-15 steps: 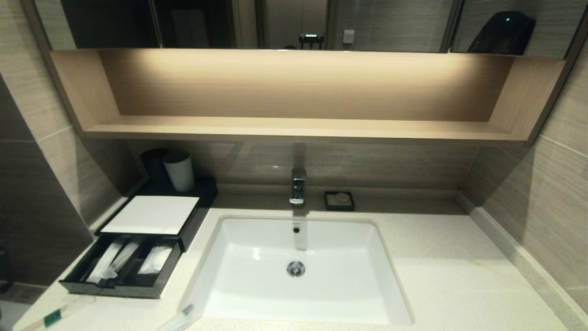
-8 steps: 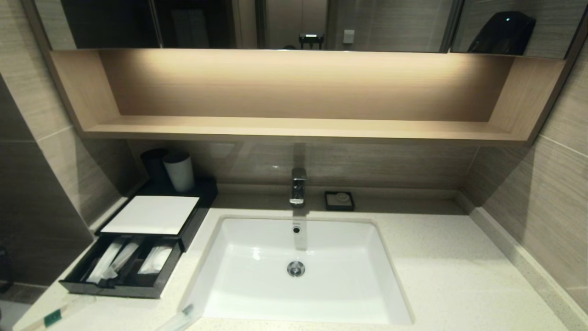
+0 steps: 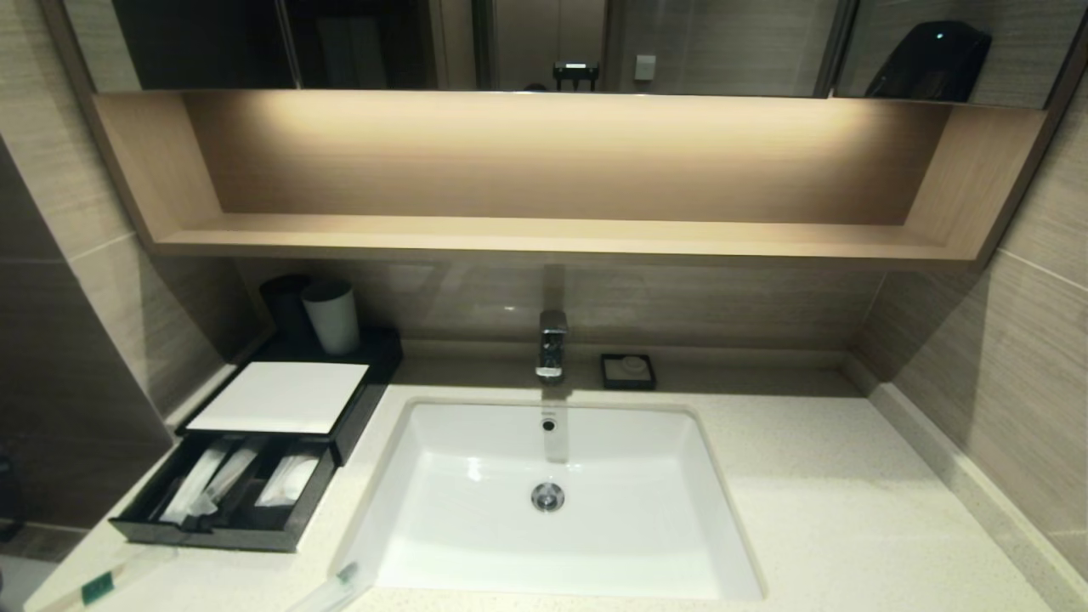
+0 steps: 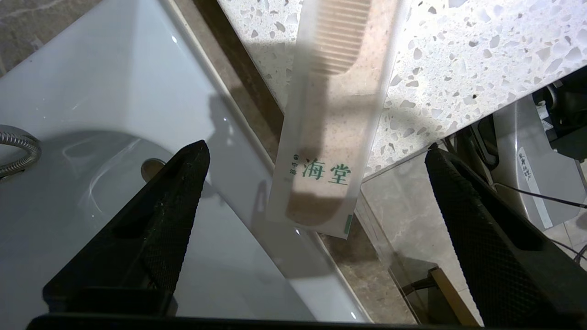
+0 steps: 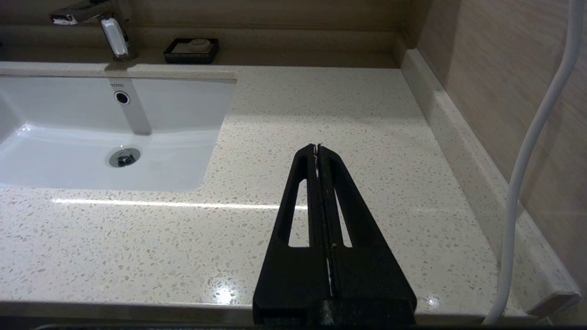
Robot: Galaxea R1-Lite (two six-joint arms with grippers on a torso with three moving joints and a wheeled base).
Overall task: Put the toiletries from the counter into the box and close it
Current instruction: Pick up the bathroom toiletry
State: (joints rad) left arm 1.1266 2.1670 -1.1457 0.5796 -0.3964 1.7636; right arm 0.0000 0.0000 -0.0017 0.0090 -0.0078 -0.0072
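The box stands at the counter's back left, its drawer pulled out with several whitish packets inside. Two toiletries lie on the counter's front: one with a green label and one by the sink's corner. In the left wrist view a whitish packet holding a comb, printed with green characters, overhangs the counter's edge. My left gripper is open above it, one finger on each side, not touching. My right gripper is shut on nothing, over bare counter right of the sink.
A white sink with a tap fills the middle. A black soap dish sits behind it. A grey cup stands behind the box. A wooden shelf hangs above. A white fixture lies below the counter's edge.
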